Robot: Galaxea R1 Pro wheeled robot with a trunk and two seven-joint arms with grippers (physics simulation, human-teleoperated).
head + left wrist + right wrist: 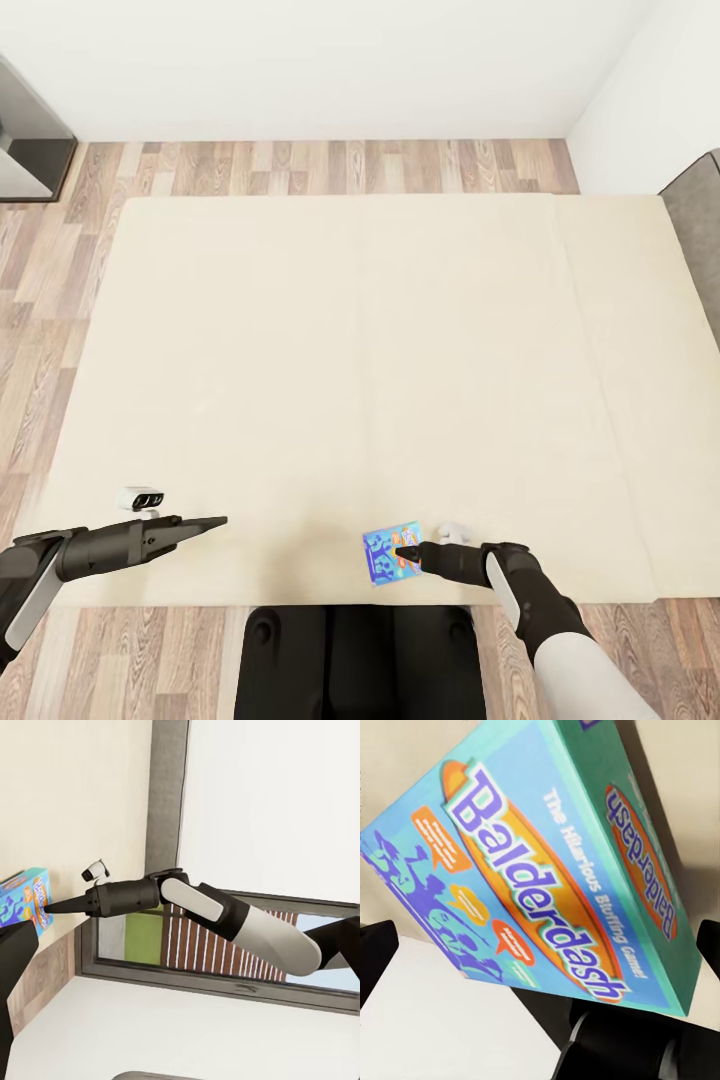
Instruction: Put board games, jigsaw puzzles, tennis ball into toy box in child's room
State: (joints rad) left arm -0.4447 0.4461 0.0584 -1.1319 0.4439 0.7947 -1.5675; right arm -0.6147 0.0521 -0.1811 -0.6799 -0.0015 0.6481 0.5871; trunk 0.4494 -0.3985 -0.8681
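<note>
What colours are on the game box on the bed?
The board game is blue with orange bubbles, clearest in the right wrist view.

The bed (300,330) looked like matt cream cloth, smooth and plain. The floor (330,165) was light wood plank with visible grain. The game box (540,862) had a glossy printed card surface. Both arms wore smooth black and white plastic.
</note>
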